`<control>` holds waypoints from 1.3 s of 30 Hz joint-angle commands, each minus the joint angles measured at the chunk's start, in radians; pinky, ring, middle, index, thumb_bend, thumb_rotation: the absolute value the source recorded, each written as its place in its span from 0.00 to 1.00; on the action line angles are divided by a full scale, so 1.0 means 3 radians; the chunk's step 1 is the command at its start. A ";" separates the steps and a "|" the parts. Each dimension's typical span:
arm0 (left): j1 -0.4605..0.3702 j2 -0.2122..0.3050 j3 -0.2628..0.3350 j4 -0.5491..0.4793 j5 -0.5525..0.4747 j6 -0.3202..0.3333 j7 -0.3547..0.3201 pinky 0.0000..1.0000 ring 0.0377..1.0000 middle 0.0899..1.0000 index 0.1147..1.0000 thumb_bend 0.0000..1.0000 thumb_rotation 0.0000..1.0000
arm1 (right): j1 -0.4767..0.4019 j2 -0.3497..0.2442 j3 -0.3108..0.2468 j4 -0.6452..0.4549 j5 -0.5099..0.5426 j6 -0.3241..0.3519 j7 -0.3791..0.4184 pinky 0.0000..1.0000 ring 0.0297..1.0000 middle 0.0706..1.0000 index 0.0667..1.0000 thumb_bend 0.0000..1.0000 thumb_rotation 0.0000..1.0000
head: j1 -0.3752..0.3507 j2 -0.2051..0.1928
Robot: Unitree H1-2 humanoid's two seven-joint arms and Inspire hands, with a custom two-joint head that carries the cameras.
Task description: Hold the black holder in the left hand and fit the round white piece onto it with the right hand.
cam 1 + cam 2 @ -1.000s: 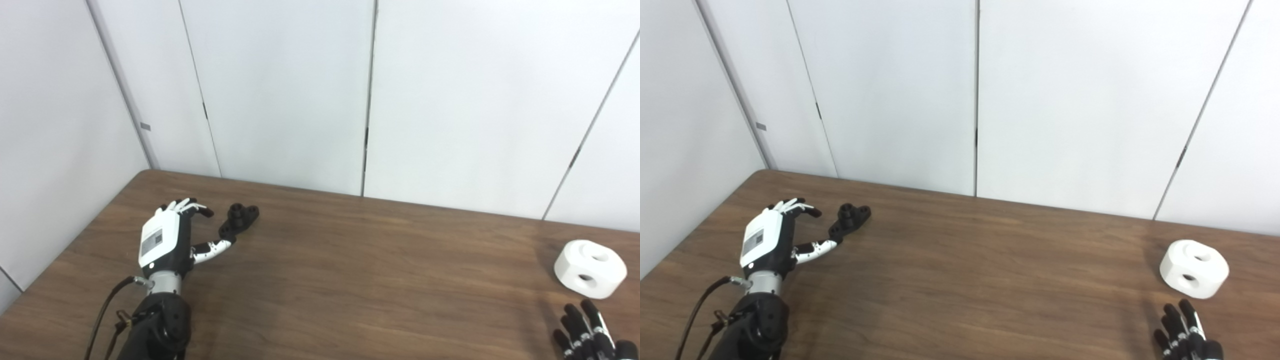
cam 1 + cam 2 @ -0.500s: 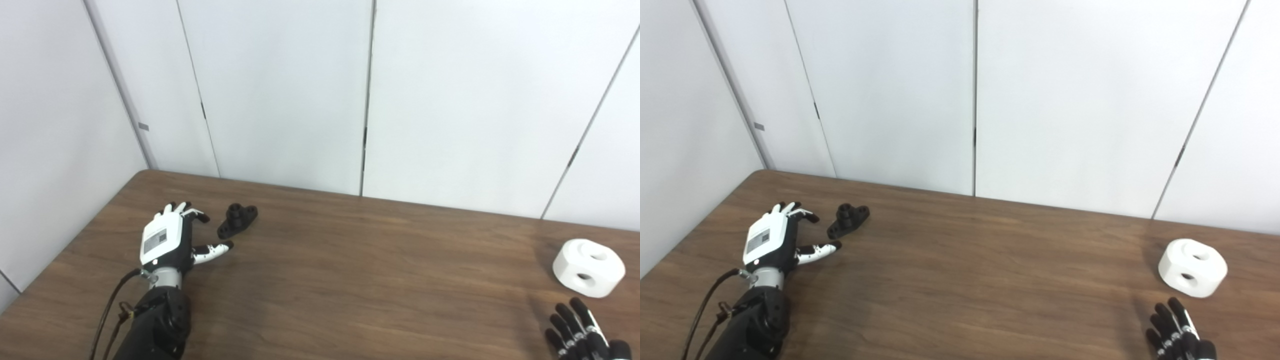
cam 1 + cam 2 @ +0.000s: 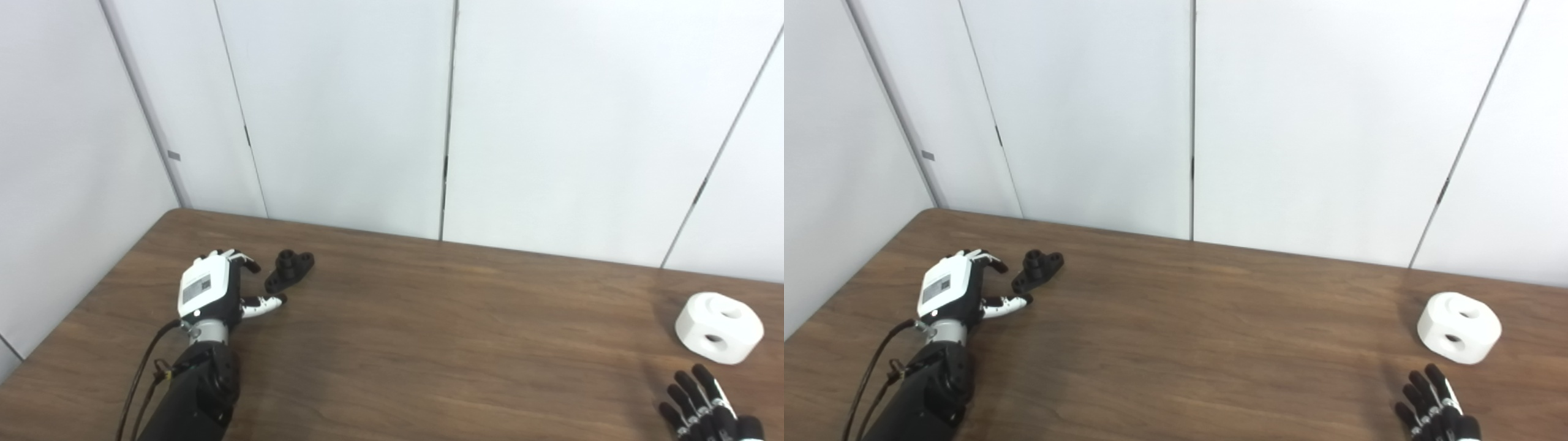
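The small black holder [image 3: 290, 269] lies on the brown table [image 3: 429, 331] at the far left. My left hand [image 3: 211, 293] is just left of it, open, fingers spread and thumb reaching toward the holder's near end without gripping it. The round white piece [image 3: 719, 327], with holes in its top and side, rests near the table's right edge. Just in front of the white piece, at the bottom right corner, my right hand [image 3: 704, 413] is open, only its spread fingers showing.
White wall panels [image 3: 343, 110] stand right behind the table's far edge. A black cable [image 3: 138, 386] hangs along my left forearm. Bare wood stretches between the holder and the white piece.
My left hand has drawn in a little and sits closer beside the holder. My right hand has slid slightly left and up. The view has shifted a touch; the holder and white piece have not moved.
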 commanded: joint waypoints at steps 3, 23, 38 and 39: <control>-0.0206 0.0070 -0.0002 0.0047 -0.0044 -0.0066 0.0098 1.00 0.94 0.85 0.59 0.86 0.34 | 0.0175 0.0101 0.0057 0.0042 0.0011 0.0038 -0.0017 0.93 0.95 0.93 0.96 0.61 0.97 | -0.0001 0.0000; -0.0384 0.0026 -0.0093 0.0420 -0.0259 -0.0099 0.0198 1.00 0.91 0.81 0.56 0.85 0.35 | 0.0218 0.0111 0.0086 -0.0036 0.0025 0.0112 -0.0073 0.93 0.96 0.93 0.96 0.61 0.98 | -0.0025 0.0008; -0.0410 -0.0001 -0.0162 0.0410 -0.0341 -0.0130 0.0165 1.00 0.91 0.82 0.57 0.83 0.34 | 0.0223 0.0079 0.0102 -0.0014 0.0049 0.0066 -0.0048 0.93 0.96 0.94 0.96 0.62 0.98 | -0.0031 0.0027; -0.0409 -0.0005 -0.0167 0.0399 -0.0346 -0.0122 0.0157 1.00 0.91 0.82 0.57 0.84 0.33 | 0.0225 0.0082 0.0100 -0.0018 0.0052 0.0064 -0.0051 0.93 0.96 0.94 0.96 0.62 0.98 | -0.0031 0.0027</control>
